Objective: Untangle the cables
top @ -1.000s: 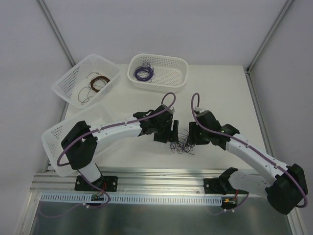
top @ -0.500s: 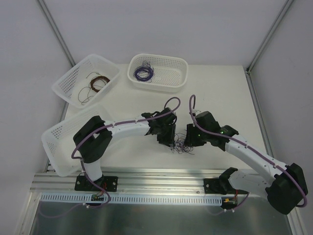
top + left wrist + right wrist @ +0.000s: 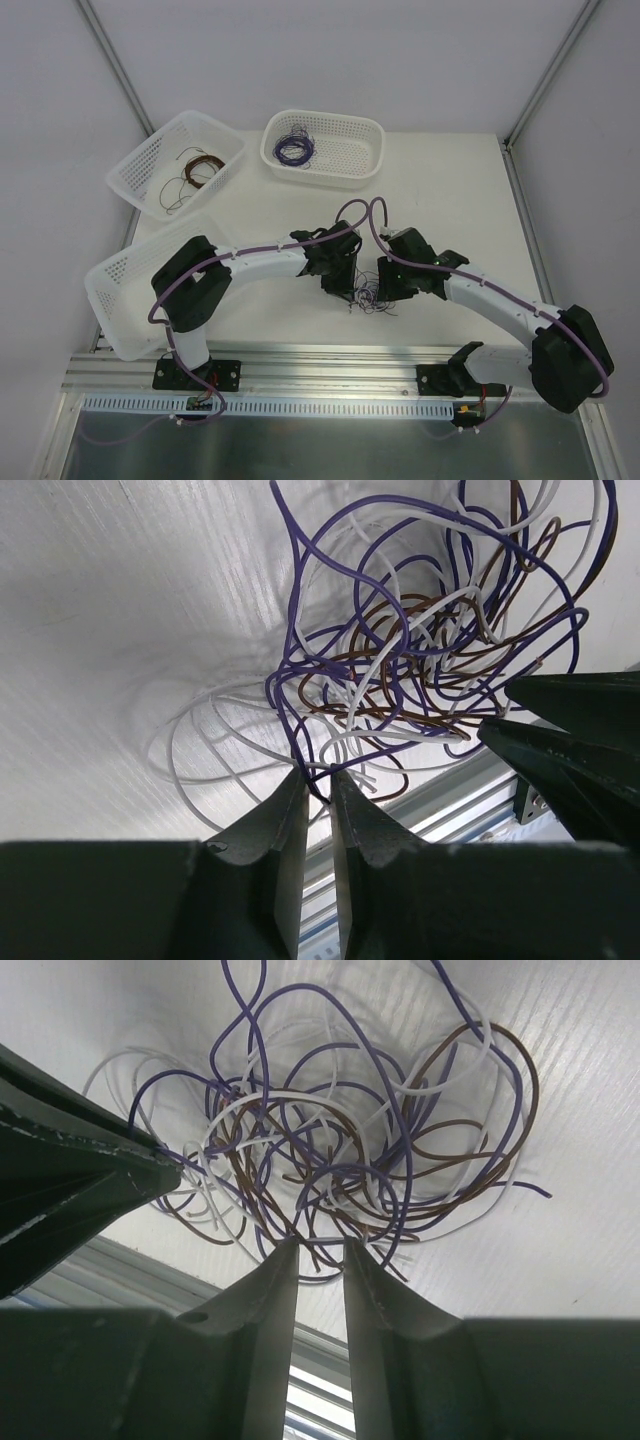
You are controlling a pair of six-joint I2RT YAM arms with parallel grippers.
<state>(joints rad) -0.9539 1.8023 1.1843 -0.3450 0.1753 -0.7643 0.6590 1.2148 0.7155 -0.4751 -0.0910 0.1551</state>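
The top view is bright and even for me, with soft diffuse light from above. The white worktop (image 3: pixel 450 200) shows no glare, only faint shadows. In both wrist views the cables (image 3: pixel 420 650) are sharp and throw soft grey shadows on the surface. The left end effector (image 3: pixel 318 780), close to the lens, is dark, slightly blurred, with little detail.

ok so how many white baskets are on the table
3: the far-left basket, holding brown wire; the far-centre basket, holding purple wire; the near-left basket, partly under the left arm.
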